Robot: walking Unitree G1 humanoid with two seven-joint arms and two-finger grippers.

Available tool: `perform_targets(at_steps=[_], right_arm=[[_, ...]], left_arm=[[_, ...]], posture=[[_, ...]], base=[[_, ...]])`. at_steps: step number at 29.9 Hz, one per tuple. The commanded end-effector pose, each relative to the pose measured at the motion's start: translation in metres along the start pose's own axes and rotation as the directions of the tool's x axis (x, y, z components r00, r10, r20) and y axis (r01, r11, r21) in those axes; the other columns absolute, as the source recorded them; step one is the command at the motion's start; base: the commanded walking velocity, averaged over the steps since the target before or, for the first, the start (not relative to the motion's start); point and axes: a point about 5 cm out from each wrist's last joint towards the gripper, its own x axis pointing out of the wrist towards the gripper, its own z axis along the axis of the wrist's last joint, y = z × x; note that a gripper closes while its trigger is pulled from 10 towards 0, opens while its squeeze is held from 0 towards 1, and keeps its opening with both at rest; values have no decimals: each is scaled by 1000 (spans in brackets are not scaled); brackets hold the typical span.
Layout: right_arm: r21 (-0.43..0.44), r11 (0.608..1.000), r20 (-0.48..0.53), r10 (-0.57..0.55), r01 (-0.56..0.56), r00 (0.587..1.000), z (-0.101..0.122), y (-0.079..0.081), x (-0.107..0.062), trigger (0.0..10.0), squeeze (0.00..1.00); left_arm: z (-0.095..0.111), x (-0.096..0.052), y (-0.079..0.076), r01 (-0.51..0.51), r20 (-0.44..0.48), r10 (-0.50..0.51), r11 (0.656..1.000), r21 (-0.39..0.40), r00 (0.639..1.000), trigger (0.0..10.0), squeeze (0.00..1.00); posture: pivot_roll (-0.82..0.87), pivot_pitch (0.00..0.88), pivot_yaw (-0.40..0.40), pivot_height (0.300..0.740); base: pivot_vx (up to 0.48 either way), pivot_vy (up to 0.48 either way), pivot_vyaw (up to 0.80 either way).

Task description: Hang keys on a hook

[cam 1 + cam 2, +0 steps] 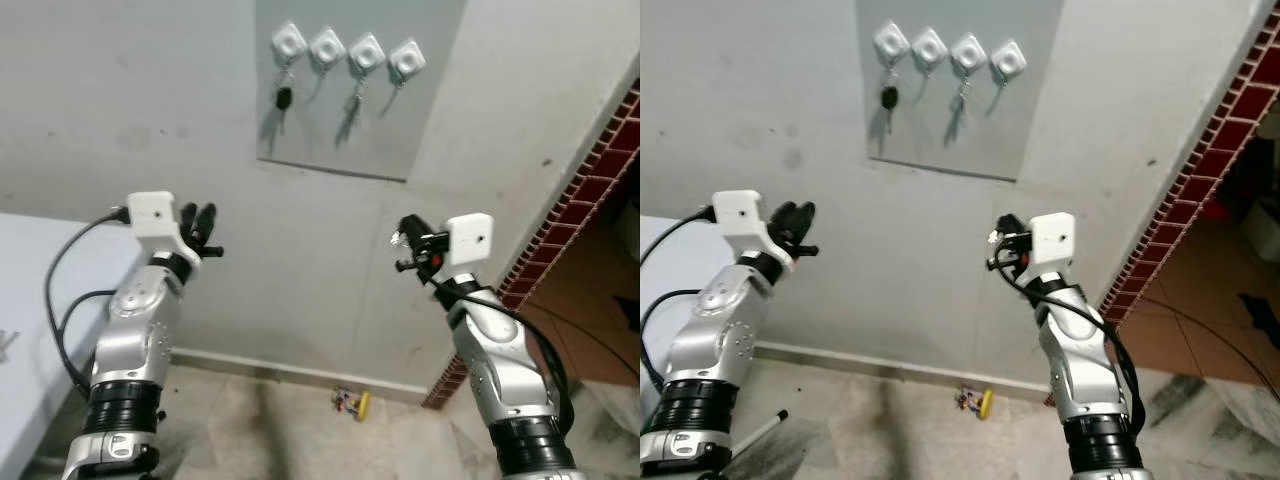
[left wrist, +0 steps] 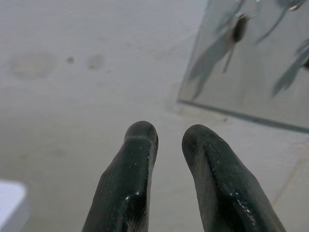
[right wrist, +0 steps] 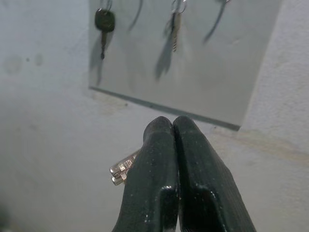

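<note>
Four white hooks [image 1: 347, 48] sit in a row on a grey panel [image 1: 400, 130] high on the wall. A black-headed key [image 1: 284, 98] hangs from the leftmost hook and a silver key [image 1: 356, 98] from the third. My right gripper [image 1: 405, 236] is raised below and to the right of the panel. It is shut on a set of keys, whose silvery end [image 3: 123, 171] pokes out beside the fingers [image 3: 193, 159]. My left gripper [image 1: 200, 225] is raised below and left of the panel, open a little with nothing between its fingers [image 2: 137, 145].
A red-brown tiled wall edge [image 1: 590, 180] runs down the right side, with tiled floor beyond it. A small yellow object [image 1: 355, 402] lies on the floor by the skirting. A white surface [image 1: 20, 300] stands at the left.
</note>
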Motion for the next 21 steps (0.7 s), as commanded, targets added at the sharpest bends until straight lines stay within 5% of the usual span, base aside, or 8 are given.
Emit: perform_targets(at_steps=[1, 21], right_arm=[[-3, 999, 20, -37, 37, 999, 7, -11, -1, 10000, 0], [-4, 999, 16, -33, 33, 999, 5, -10, -2, 10000, 0]], left_arm=[[4, 5, -12, 45, 13, -45, 999, 16, 999, 10000, 0], [-1, 6, -13, 29, -32, -27, 998, 62, 999, 10000, 0]], posture=[[-35, 0, -54, 740], [-32, 0, -53, 740]], base=[[480, 0, 0], [424, 0, 0]])
